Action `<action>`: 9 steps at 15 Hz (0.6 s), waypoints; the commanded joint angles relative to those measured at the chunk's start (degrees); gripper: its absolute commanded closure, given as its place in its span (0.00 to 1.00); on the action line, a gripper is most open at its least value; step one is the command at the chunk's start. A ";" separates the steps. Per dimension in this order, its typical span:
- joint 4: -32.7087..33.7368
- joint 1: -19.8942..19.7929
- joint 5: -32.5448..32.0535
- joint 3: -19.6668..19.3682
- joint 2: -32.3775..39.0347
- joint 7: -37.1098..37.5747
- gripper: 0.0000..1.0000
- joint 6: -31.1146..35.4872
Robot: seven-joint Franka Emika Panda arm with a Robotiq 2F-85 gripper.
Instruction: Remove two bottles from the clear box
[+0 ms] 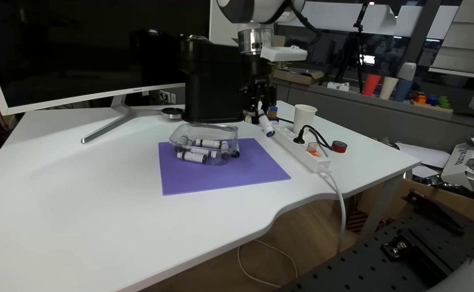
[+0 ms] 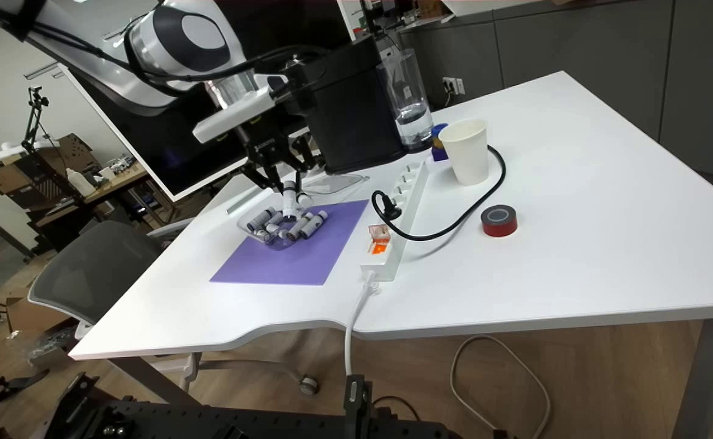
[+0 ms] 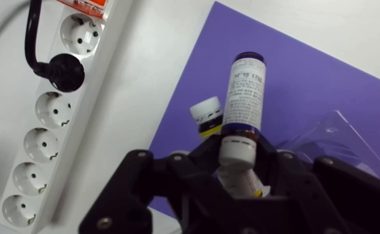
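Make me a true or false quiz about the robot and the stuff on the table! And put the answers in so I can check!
1. The clear box sits on the purple mat. True.
2. The paper cup lies tipped over. False: the paper cup stands upright.
3. The gripper holds a bottle. True.
4. The clear box is empty. False: other bottles lie inside.
5. A black plug is in the power strip. True.

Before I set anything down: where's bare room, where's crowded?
Bare: white tabletop between silver monitor foot and flat purple mat; mat's front, between clear plastic box and tabletop's curved edge. Crowded: at the box, among bunched white-labelled cylindrical vials; along the white power strip, with black plug.
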 commanded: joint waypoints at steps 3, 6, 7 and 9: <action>0.53 -1.75 1.59 -0.97 3.58 0.89 0.93 1.59; 1.48 -2.34 2.39 -0.93 6.40 0.87 0.93 1.75; 1.93 -2.53 2.56 -0.92 7.41 0.76 0.93 1.78; 2.65 -2.78 2.79 -0.91 9.01 0.71 0.93 2.07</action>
